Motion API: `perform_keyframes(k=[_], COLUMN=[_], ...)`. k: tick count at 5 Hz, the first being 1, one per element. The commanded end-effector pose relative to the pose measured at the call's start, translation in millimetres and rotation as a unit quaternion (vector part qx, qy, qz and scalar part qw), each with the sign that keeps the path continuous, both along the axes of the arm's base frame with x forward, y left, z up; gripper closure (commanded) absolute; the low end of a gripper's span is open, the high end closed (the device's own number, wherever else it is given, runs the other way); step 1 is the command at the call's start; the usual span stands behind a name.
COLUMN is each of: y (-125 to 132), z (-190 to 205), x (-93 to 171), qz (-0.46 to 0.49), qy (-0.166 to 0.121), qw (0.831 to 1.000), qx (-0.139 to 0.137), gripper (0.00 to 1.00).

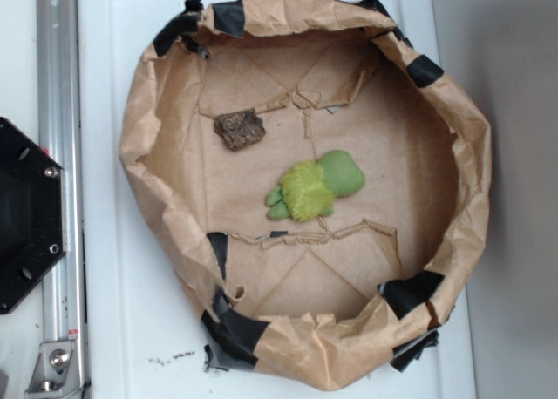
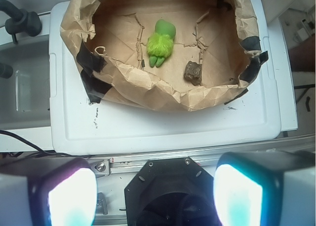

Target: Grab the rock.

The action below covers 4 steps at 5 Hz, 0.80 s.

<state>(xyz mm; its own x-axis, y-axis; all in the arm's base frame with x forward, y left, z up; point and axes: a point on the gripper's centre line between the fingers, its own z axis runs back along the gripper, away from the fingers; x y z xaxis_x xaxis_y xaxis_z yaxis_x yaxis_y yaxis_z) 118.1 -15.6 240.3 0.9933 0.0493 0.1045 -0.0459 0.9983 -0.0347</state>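
Observation:
The rock [image 1: 240, 128] [image 2: 193, 72], a small dark brown rough chunk, lies on the brown paper floor of a paper-lined bowl [image 1: 157, 94] [image 2: 163, 95], toward its upper left in the exterior view. My gripper [image 2: 155, 196] shows only in the wrist view, at the bottom edge. Its two glowing fingertips [image 2: 71, 199] stand wide apart with nothing between them, open. It hovers over the black robot base [image 2: 170, 191], well short of the bowl and far from the rock. The gripper is out of the exterior view.
A green fuzzy plush toy [image 1: 314, 187] [image 2: 160, 42] lies mid-bowl, right of and below the rock. The bowl's crumpled paper walls, patched with black tape [image 1: 235, 329], rise around both. It sits on a white board [image 1: 113, 329]. A metal rail [image 1: 57, 85] and black base [image 1: 26, 216] lie left.

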Motion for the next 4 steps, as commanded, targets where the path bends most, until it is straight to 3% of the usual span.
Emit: perform_keyframes(k=[1, 2, 3, 4], y=[0.0, 27.2, 40.9, 50.5], z=[0.0, -32.0, -51.8, -94.5], x=[0.0, 50.0, 99.6, 129.7], qz=[0.0, -0.039, -0.064, -0.102], qy=[0.0, -0.033, -0.057, -0.042], qw=[1.0, 0.998, 0.993, 0.989], qx=[0.0, 0.03, 0.08, 0.102], gripper=[0.0, 0.0, 0.0, 0.0])
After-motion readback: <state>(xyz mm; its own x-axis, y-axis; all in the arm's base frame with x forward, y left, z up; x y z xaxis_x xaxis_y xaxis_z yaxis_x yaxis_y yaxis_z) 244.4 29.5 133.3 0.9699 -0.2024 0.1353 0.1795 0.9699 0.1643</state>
